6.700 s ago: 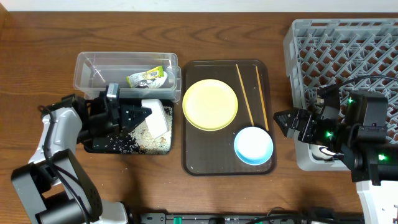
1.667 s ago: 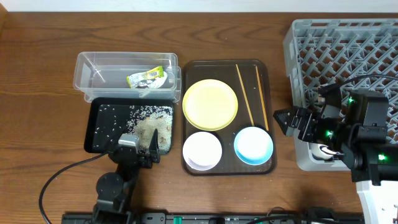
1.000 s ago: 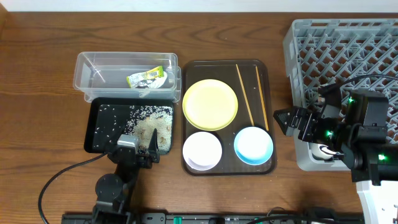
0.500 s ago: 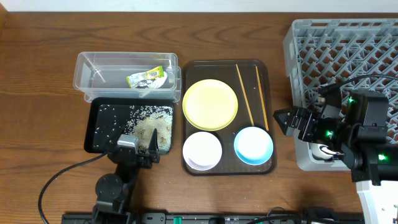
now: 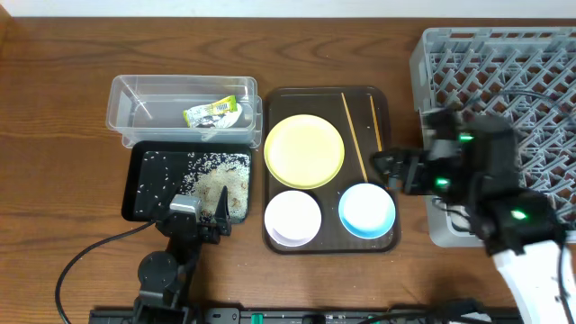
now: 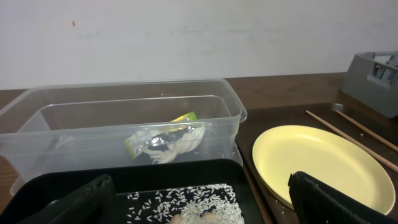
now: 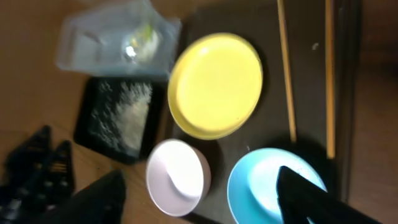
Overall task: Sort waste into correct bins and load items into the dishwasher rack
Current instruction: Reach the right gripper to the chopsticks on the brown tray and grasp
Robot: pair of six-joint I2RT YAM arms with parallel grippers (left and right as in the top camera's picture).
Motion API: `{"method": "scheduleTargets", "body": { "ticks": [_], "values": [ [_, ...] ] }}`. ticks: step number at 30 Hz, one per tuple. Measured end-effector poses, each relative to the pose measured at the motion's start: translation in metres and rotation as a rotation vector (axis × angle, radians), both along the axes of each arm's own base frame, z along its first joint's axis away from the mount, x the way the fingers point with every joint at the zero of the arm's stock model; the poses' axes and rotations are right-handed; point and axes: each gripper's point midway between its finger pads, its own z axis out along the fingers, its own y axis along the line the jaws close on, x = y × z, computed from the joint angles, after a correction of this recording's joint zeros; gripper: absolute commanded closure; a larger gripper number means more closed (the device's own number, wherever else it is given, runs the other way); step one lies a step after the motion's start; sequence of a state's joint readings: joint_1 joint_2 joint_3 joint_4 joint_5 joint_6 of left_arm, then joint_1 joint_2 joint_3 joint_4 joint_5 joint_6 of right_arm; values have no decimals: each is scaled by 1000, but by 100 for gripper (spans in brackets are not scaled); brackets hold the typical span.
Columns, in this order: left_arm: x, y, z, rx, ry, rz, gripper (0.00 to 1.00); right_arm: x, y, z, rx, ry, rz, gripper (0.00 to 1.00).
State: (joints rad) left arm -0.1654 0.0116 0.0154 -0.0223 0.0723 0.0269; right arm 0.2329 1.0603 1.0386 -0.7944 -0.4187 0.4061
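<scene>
The green-and-yellow wrapper [image 5: 210, 112] [image 6: 165, 140] lies in the clear tub [image 5: 135, 99] [image 6: 37, 134]. Rice [image 5: 211, 180] [image 6: 199, 202] is spread in the black tray [image 5: 135, 193] [image 7: 87, 121]. On the brown serving tray [image 5: 279, 238] sit a yellow plate [image 5: 304, 150] [image 7: 214, 84], a white bowl [image 5: 293, 218] [image 7: 177, 177], a blue bowl [image 5: 366, 210] [image 7: 261, 183] and two chopsticks [image 5: 354, 135] [image 7: 285, 68]. My right gripper [image 5: 385, 171] [image 7: 199, 202] hovers open over the serving tray's right side, above the bowls. My left gripper [image 5: 196, 216] [image 6: 202, 208] rests open at the black tray's near edge. The grey dishwasher rack [image 5: 504, 81] stands at the right.
The right arm's body covers the rack's front left corner. Bare wooden table [image 5: 54, 81] lies left of the tub and along the front edge. The rack's grey corner [image 6: 373, 74] shows far right in the left wrist view.
The right arm has swung left from the rack's front edge to over the serving tray's right side. The left arm has swung from the left side to the front edge and opened its gripper.
</scene>
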Motion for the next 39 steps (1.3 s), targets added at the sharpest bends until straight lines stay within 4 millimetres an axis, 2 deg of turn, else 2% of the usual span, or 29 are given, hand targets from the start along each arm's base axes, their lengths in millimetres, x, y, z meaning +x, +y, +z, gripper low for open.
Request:
{"method": "scheduleTargets", "body": {
  "ticks": [3,4,6,7,8,11,16,19,22,24,26,28,36,39],
  "values": [
    [0,0,0,0,0,0,9,4,16,-29,-137,32,29,37],
    [0,0,0,0,0,0,9,9,17,-40,-193,37,26,44],
    [0,0,0,0,0,0,9,22,18,-62,-290,50,12,51],
    [0,0,0,0,0,0,9,28,16,-70,-317,59,-3,59],
    [0,0,0,0,0,0,9,35,14,-80,-348,69,-17,61],
    [0,0,0,0,1,0,9,61,8,-115,-425,98,-60,61],
    [0,0,0,0,2,0,9,91,1,-174,-500,145,-80,60],
    [0,0,0,0,2,0,9,97,1,-199,-537,159,-55,57],
    [0,0,0,0,2,0,9,97,1,-220,-560,185,-35,61],
    [0,0,0,0,2,0,9,96,0,-228,-570,197,-22,67],
    [0,0,0,0,2,0,9,98,1,-228,-573,190,-13,86],
    [0,0,0,0,2,0,9,97,1,-228,-576,190,-9,99],
    [0,0,0,0,2,0,9,97,-6,-227,-566,211,-20,99],
    [0,0,0,0,2,0,9,95,-11,-217,-553,216,-31,99]
  ]
}}
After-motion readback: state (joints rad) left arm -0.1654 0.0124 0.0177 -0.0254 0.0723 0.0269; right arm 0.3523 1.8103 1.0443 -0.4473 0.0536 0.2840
